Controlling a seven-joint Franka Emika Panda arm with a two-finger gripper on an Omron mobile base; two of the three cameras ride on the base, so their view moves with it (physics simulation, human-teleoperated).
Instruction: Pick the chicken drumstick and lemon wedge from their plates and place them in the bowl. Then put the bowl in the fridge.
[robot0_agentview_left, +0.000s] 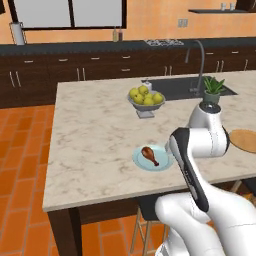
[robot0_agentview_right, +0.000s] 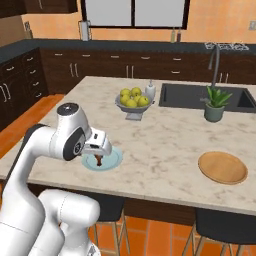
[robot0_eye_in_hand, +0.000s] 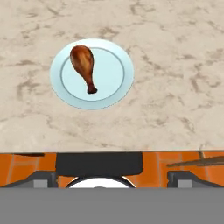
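Observation:
The chicken drumstick (robot0_eye_in_hand: 83, 65) lies on the pale blue plate (robot0_eye_in_hand: 111, 89), meaty end away from the counter's front edge. Both sit near that edge, the drumstick (robot0_agentview_left: 150, 155) and blue plate (robot0_agentview_left: 163, 163) partly behind my arm. My gripper (robot0_agentview_right: 98, 150) hangs above the blue plate (robot0_agentview_right: 112, 161), over the counter's front edge, open, with its fingertips (robot0_eye_in_hand: 41, 178) wide apart and nothing between them. The tan wooden plate (robot0_agentview_right: 222, 167) lies bare at the right of the counter. The lemon wedge, the bowl and the fridge are out of view.
A footed grey fruit bowl (robot0_agentview_left: 145, 106) with yellow-green fruits stands mid-counter. Beside the sink (robot0_agentview_right: 187, 95) and its tap is a spiky potted plant (robot0_agentview_right: 215, 105), with a small white bottle (robot0_agentview_right: 150, 91) near it. Dark stools (robot0_agentview_right: 220, 220) stand under the counter's front edge.

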